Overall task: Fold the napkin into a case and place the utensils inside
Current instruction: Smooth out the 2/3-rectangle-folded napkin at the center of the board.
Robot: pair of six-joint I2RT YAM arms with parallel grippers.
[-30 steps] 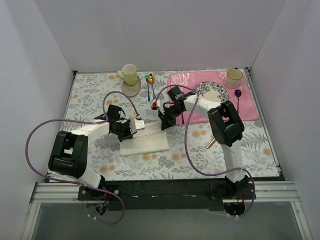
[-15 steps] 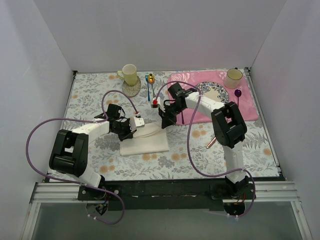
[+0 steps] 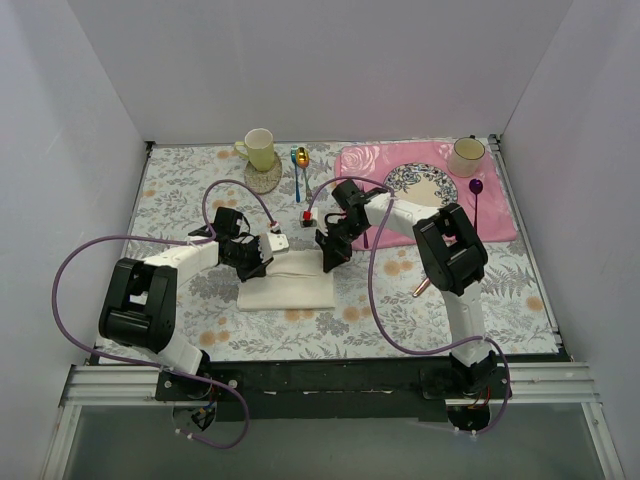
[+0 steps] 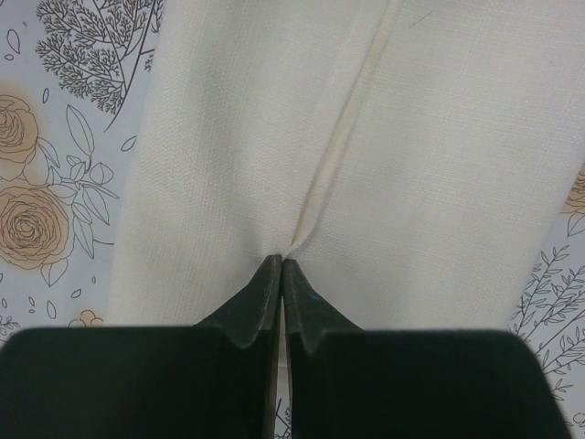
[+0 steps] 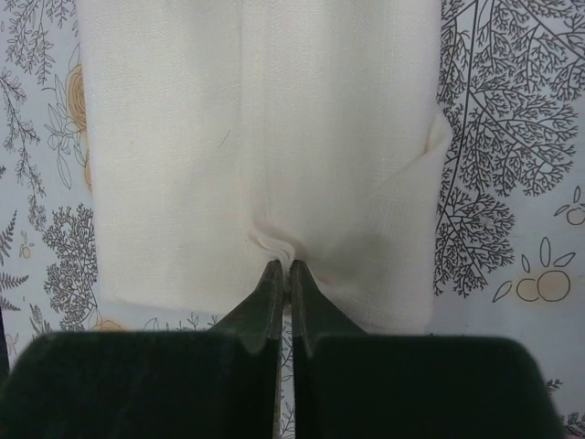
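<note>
Napkin (image 3: pixel 290 292) mid-bench, part folded. Left claw (image 4: pixel 281 273) pinching its far-left edge, right claw (image 5: pixel 285 273) pinching far-right. Knife (image 3: pixel 422 287) near right, spoon (image 3: pixel 302 157) far back, neither tucked in yet.

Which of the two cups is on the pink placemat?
The cream cup at the far right, on the pink placemat. The yellow mug stands on a round coaster on the floral tablecloth.

Inventory as I count it from the top view:
- one napkin (image 3: pixel 290 290)
- one yellow mug (image 3: pixel 260 148)
- one cream mug (image 3: pixel 466 155)
- one coaster (image 3: pixel 264 180)
- one placemat (image 3: pixel 495 215)
- one plate (image 3: pixel 425 185)
- one copper knife (image 3: pixel 421 288)
- two purple utensils (image 3: pixel 476 190)
- spoons (image 3: pixel 299 165) overlap; number unconfirmed
</note>
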